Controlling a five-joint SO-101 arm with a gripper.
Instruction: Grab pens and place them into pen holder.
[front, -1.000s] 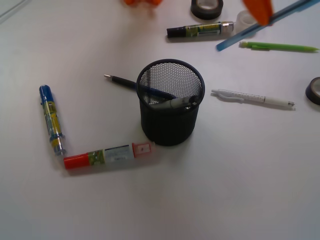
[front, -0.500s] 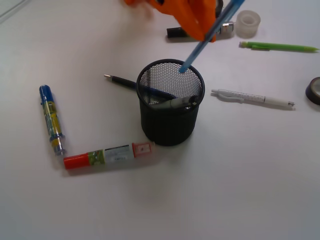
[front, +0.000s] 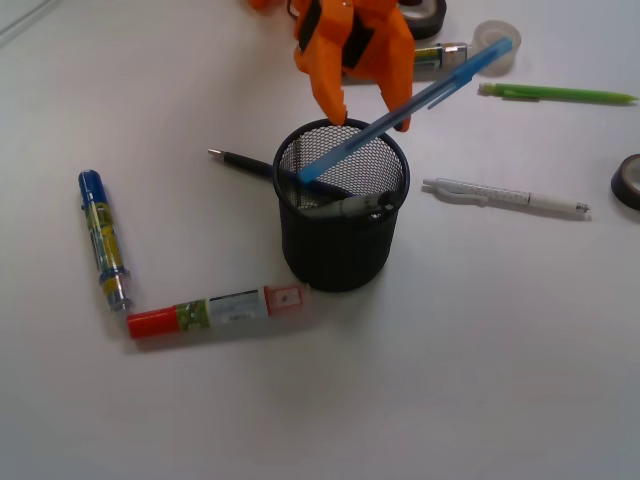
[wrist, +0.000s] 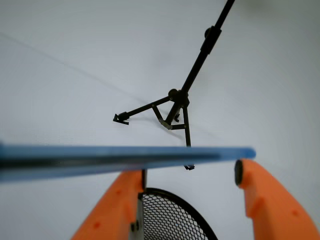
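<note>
While the gripper (front: 366, 108) stood with fingers spread and gripping nothing, the blue pen (front: 400, 112) leaned in the holder (front: 342, 250) toward 2 o'clock, beside two pens already inside, and the white pen (front: 505, 195) and green pen (front: 556, 94) remained outside.

Claw (front: 368, 112): bright orange moulded plastic, two tapering fingers (wrist: 112, 212) with rounded tips, dark recess between them at the base; small dark screw heads on inner faces, wrist view.
</note>
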